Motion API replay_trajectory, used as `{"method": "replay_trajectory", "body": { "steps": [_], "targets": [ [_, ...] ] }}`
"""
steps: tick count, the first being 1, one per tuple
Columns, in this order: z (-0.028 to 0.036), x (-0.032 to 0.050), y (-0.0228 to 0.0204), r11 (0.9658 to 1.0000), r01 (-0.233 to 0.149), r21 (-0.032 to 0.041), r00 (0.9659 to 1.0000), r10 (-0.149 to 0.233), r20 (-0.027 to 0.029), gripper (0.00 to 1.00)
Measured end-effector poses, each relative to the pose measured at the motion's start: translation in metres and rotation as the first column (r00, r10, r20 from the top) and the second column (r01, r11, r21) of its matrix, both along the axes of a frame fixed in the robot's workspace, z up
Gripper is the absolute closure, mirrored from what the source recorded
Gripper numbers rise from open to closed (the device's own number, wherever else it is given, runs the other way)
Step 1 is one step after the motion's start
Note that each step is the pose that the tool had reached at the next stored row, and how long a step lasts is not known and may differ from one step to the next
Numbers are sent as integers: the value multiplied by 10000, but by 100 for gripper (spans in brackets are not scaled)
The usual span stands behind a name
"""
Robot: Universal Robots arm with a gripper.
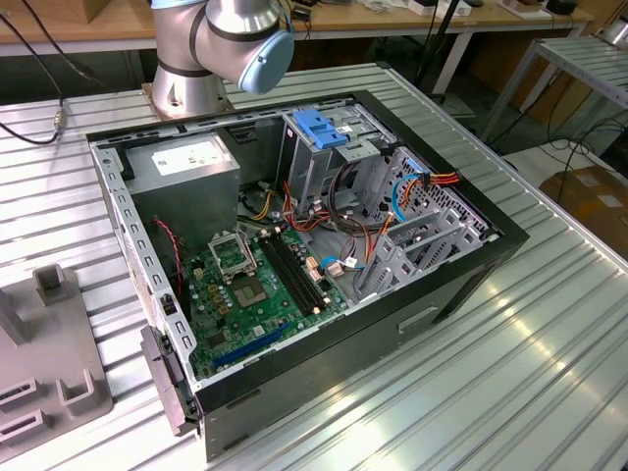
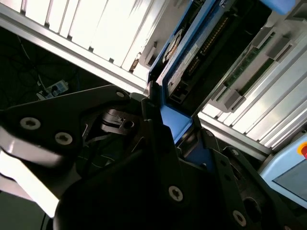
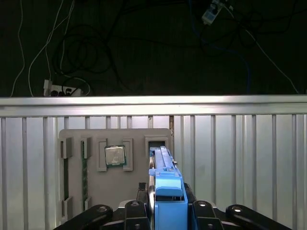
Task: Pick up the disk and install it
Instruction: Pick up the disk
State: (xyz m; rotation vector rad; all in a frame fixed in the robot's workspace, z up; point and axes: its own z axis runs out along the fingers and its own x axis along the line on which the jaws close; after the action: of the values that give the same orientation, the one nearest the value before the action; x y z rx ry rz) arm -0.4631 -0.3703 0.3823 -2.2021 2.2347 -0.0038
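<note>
The disk [image 3: 165,184] shows edge-on in the first wrist view, with its bright blue rail facing the camera. My gripper [image 3: 166,207] is shut on it, one black finger on each side. In the second wrist view the disk [image 2: 188,57] shows its dark body, its white label and a blue rail, with the gripper [image 2: 175,119] clamped on its near end. The disk's far end points at an empty slot [image 3: 156,142] in a grey holder plate [image 3: 136,191]. I cannot tell whether it still touches that slot.
The open computer case [image 1: 461,285] lies on the slatted metal table [image 1: 549,363], with a drive cage under a blue latch [image 1: 322,128], a grey power supply [image 1: 186,162] and loose cables inside. The grey holder plate [image 1: 49,363] sits at the exterior view's left. The arm's base [image 1: 221,44] stands behind the case.
</note>
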Motion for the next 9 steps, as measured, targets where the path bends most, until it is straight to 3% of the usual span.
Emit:
{"method": "replay_trajectory", "body": {
  "steps": [9],
  "targets": [
    [105,0,0,10000,1,1,10000,-1,1,63]
  ]
}}
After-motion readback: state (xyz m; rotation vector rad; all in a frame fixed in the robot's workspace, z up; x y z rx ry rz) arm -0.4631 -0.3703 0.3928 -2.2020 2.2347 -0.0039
